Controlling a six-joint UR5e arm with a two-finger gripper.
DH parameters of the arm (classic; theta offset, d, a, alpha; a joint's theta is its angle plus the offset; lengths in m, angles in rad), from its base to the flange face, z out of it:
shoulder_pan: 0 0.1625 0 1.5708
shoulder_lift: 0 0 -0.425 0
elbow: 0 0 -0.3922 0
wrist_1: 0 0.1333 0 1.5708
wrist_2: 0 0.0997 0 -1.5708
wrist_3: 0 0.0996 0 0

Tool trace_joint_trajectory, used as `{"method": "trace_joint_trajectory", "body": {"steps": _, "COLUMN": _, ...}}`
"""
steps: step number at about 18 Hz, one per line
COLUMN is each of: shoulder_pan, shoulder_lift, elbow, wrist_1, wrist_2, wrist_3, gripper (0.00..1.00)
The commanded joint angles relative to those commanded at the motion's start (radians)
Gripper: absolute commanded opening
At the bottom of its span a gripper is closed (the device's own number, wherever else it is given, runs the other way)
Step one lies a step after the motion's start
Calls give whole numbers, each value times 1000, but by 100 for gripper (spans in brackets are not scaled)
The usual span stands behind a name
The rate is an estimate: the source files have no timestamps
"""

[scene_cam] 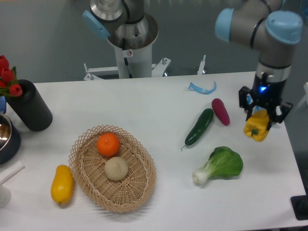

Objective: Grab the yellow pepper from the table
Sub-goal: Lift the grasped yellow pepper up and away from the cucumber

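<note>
Gripper point(260, 121) hangs near the right edge of the worktop point(144, 101), jaws closed on the pepper point(256, 127), which appears held clear of the surface. Cucumber point(199, 126) and purple vegetable point(221, 111) lie to its left, apart from it. Bok choy point(220, 165) lies nearer the camera.

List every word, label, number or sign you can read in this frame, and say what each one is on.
No text can be read.
Small red-and-white sticker on the white robot pedestal: a label of some kind, too small and blurred to read.
Pincer, shut on the yellow pepper: a blue light, no lettering visible.
Wicker basket, black cylinder, green cucumber: no markings visible.
</note>
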Motion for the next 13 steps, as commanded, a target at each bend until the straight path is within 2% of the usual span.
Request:
{"method": "trace_joint_trajectory", "body": {"steps": 3, "shoulder_pan": 0, "shoulder_lift": 12, "elbow": 31, "wrist_1": -89, "wrist_2": 3, "wrist_3": 5, "gripper": 36}}
{"method": "trace_joint_trajectory", "body": {"steps": 5, "shoulder_pan": 0, "shoulder_lift": 29, "elbow": 31, "wrist_1": -96, "wrist_2": 2, "wrist_3": 5, "gripper": 36}}
{"method": "trace_joint_trajectory", "body": {"steps": 13, "shoulder_pan": -2, "shoulder_lift": 31, "elbow": 19, "wrist_1": -94, "wrist_2": -2, "wrist_3": 3, "gripper": 36}}
